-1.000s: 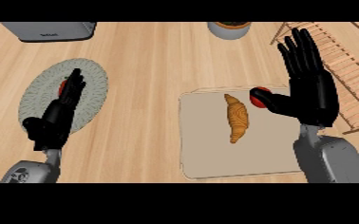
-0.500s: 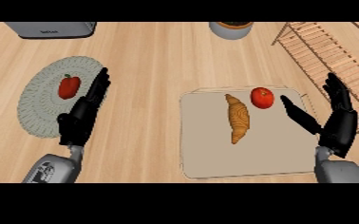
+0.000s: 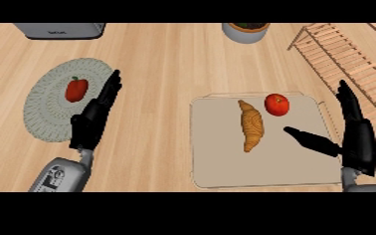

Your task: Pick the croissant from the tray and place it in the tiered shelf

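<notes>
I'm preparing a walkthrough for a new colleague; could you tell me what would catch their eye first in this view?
Probably the golden croissant lying lengthwise in the middle of the pale tray, a red tomato just to its right. The open right hand stands at the tray's right edge, thumb pointing toward the croissant. At left, a red pepper sits on a round plate.

Light wooden counter (image 3: pixel 169 64) with a grey appliance (image 3: pixel 58 30) at its far edge
</notes>
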### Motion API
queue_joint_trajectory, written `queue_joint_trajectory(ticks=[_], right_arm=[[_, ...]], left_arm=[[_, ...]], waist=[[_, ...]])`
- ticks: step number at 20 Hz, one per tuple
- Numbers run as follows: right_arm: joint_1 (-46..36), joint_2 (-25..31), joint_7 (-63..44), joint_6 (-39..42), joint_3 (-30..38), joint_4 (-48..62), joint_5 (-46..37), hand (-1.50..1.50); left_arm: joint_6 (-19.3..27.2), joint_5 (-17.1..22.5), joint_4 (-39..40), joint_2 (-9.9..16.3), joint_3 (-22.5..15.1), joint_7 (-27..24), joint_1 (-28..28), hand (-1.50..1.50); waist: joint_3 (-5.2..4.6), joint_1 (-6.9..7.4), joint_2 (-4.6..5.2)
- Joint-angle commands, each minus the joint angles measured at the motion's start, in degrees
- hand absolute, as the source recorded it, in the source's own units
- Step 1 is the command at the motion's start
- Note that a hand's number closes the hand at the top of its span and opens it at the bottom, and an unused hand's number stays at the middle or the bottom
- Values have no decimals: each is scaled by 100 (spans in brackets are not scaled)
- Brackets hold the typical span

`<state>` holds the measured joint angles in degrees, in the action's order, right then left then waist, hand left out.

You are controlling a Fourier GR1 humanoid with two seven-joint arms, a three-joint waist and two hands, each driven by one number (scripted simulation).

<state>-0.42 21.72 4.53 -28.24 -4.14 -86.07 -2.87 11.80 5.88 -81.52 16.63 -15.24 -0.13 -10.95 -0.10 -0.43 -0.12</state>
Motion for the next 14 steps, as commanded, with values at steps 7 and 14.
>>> queue_joint_trajectory(ticks=[7, 14], right_arm=[[-816, 1137, -3744, 1050, -1039, -1511, -1371, -150], [-1281, 1709, -5896, 2656, -1931, -2337, -1812, -150]], left_arm=[[32, -221, -114, -123, -102, 67, 108, 0], [-74, -135, 13, -73, 94, 87, -27, 0]], waist=[[-11, 96, -7], [-16, 50, -16]])
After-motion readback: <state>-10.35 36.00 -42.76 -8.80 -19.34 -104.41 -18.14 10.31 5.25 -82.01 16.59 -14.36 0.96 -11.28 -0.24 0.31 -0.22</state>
